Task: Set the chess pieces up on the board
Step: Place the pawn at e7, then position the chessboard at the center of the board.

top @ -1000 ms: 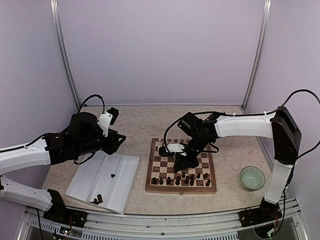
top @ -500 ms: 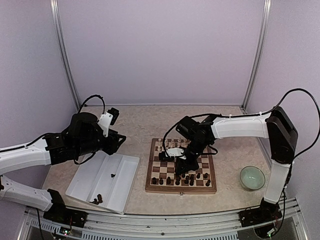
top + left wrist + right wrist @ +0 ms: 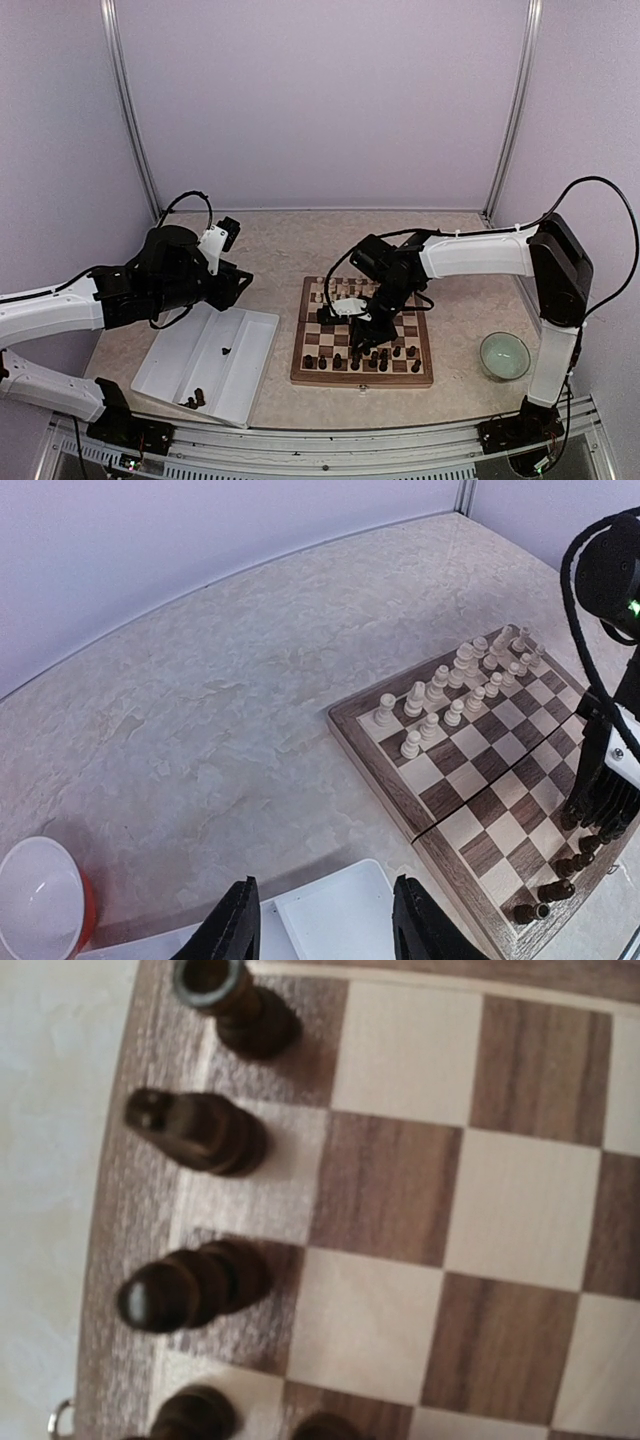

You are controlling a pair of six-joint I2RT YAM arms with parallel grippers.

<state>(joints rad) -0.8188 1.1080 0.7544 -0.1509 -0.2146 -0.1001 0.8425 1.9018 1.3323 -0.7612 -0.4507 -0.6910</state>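
The board [image 3: 330, 322] lies at the table's centre, and its frame shows in the left wrist view [image 3: 372, 760]. Dark chess pieces [image 3: 355, 358] stand on its near rows. They also show in the left wrist view [image 3: 556, 888] and, up close, along the board's edge in the right wrist view [image 3: 205, 1135]. My right gripper [image 3: 364, 326] is down low among these dark pieces. Its fingers are out of the right wrist view, and I cannot tell how its jaws stand. My left gripper [image 3: 328, 932] is open and empty, hovering above the white tray's far corner [image 3: 345, 905].
Cream-white pieces [image 3: 448, 692] fill the board's far rows. The white tray [image 3: 170, 362] at the left holds a few dark pieces [image 3: 193, 400]. A green bowl [image 3: 504, 356] sits at the right. A red and white bowl [image 3: 40, 900] is near the tray.
My right gripper has shifted slightly toward the near rows and dropped lower among the dark pieces. The left arm has barely moved.
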